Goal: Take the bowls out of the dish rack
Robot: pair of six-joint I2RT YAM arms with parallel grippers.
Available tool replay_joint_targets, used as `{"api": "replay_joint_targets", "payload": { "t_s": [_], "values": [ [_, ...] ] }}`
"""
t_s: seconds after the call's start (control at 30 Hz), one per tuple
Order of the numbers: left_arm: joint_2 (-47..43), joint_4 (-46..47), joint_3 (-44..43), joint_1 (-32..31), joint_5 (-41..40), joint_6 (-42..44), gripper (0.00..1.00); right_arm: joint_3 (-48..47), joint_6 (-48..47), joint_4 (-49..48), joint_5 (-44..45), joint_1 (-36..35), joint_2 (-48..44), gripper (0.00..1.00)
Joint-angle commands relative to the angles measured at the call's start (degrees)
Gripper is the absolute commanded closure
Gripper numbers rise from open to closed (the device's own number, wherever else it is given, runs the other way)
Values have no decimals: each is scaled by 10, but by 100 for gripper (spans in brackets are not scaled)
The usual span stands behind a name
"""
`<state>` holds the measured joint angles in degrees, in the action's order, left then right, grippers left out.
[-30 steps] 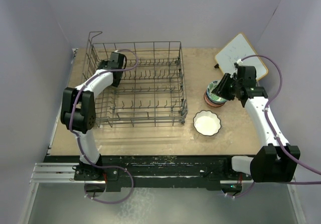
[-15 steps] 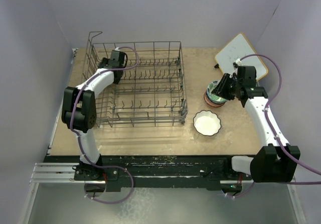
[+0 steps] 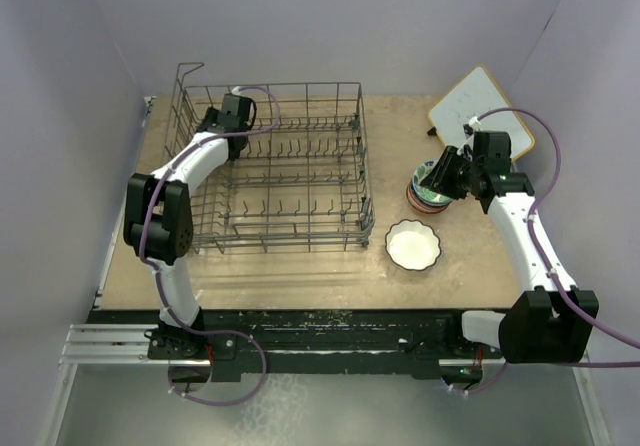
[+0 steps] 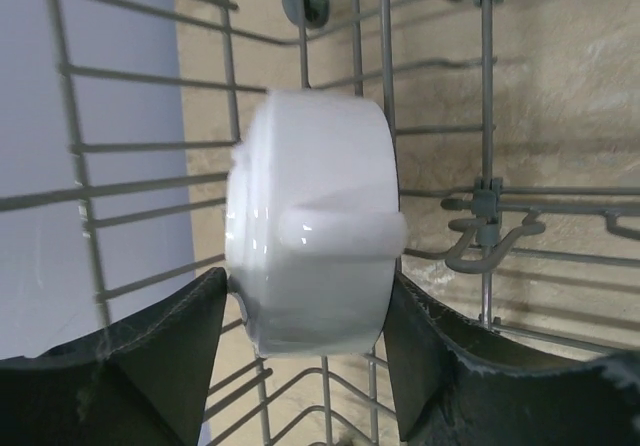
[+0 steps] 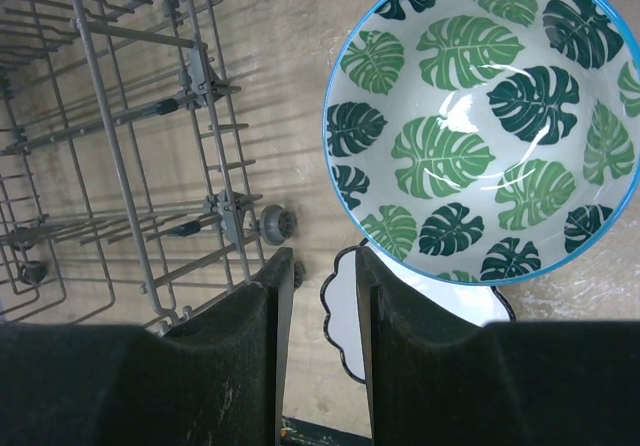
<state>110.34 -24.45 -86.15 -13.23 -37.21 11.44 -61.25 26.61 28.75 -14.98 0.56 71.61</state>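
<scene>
The dish rack (image 3: pixel 270 234) of dark wire stands at the centre left. My left gripper (image 3: pixel 233 116) is at its back left corner. In the left wrist view the gripper (image 4: pixel 308 284) is shut on a plain white bowl (image 4: pixel 312 216) that stands on edge among the rack wires (image 4: pixel 385 66). My right gripper (image 3: pixel 441 176) hovers over a stack of bowls (image 3: pixel 428 196) right of the rack. Its jaws (image 5: pixel 325 266) are narrowly open and empty. A green-leaf bowl (image 5: pixel 480 126) tops the stack. A white scalloped bowl (image 3: pixel 412 244) sits alone in front, also seen below the right gripper (image 5: pixel 342 318).
A white tilted board (image 3: pixel 482 111) leans at the back right behind the right arm. The rack's right wall and a small wheel (image 5: pixel 272 224) lie just left of the right gripper. Purple walls close in the left, back and right sides.
My left gripper has moved slightly toward the back of the rack with the white bowl. The right arm has not moved.
</scene>
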Motion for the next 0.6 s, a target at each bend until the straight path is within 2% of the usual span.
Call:
{"api": "replay_joint_targets", "payload": {
  "t_s": [0.0, 0.3, 0.37, 0.4, 0.5, 0.57],
  "values": [
    [-46, 10, -75, -23, -25, 31, 61, -8, -1, -19, -21, 3, -11, 66],
    [-59, -36, -152, -35, -10, 24, 68, -9, -1, -18, -24, 3, -15, 66],
    [-58, -44, -155, -35, -9, 21, 67, -8, 0, -18, -26, 3, -16, 66],
    [-56, -46, -155, -35, -11, 20, 64, -7, 0, -18, -27, 3, -16, 67],
    [-50, -61, -146, -30, -12, 6, 45, -6, 1, -19, -30, 3, -18, 66],
    [-45, -81, -147, -16, 6, -24, 38, -5, 1, -19, -31, 3, -20, 67]
  ]
}}
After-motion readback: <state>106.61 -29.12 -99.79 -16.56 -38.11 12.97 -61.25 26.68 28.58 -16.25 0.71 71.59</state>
